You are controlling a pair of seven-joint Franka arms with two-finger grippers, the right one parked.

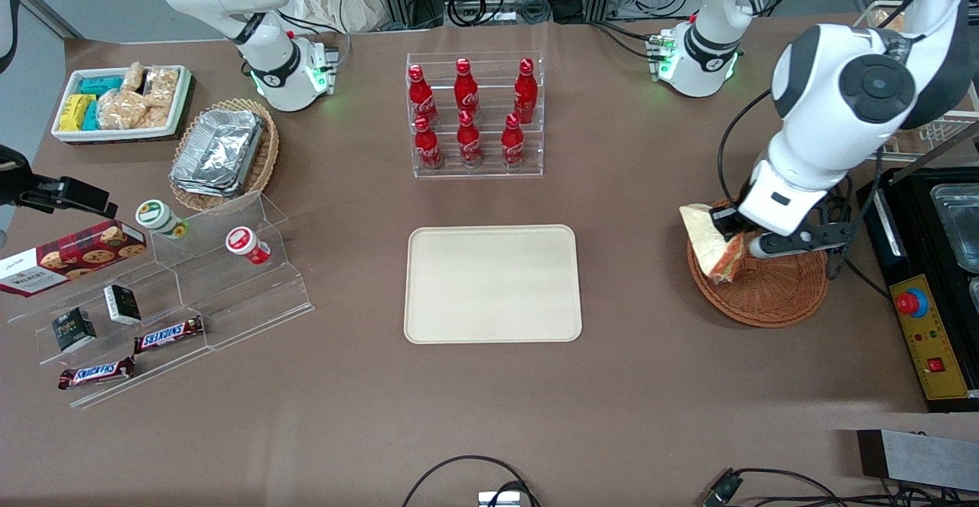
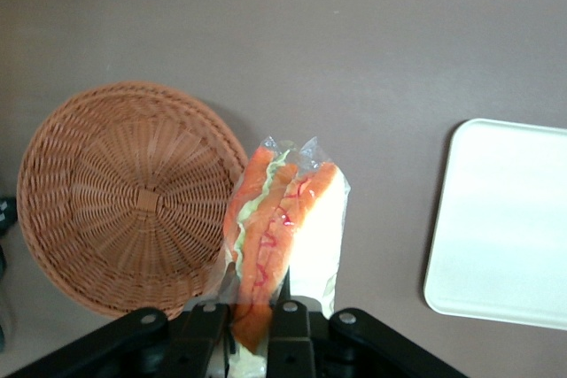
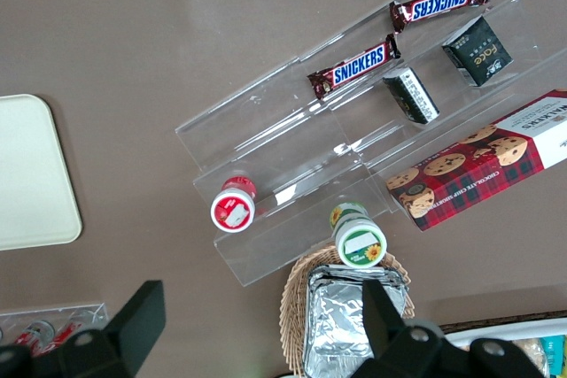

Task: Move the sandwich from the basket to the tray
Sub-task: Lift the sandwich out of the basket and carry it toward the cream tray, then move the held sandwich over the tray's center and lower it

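Observation:
The sandwich (image 1: 715,247), a clear-wrapped wedge of white bread with orange, red and green layers (image 2: 279,232), hangs in the air above the rim of the basket (image 1: 769,293). My gripper (image 1: 738,241) is shut on it, its black fingers (image 2: 205,318) clamping the wedge's narrow end (image 2: 251,320). The round reddish-brown wicker basket (image 2: 124,210) lies below, with nothing showing in it. The cream-beige tray (image 1: 492,283) lies flat in the middle of the table, toward the parked arm from the basket, and its corner shows in the left wrist view (image 2: 496,227).
A clear rack of red cola bottles (image 1: 473,113) stands farther from the front camera than the tray. A black appliance with a red button (image 1: 925,293) sits beside the basket at the working arm's end. Snack shelves (image 1: 153,293) and a foil-container basket (image 1: 222,155) lie toward the parked arm's end.

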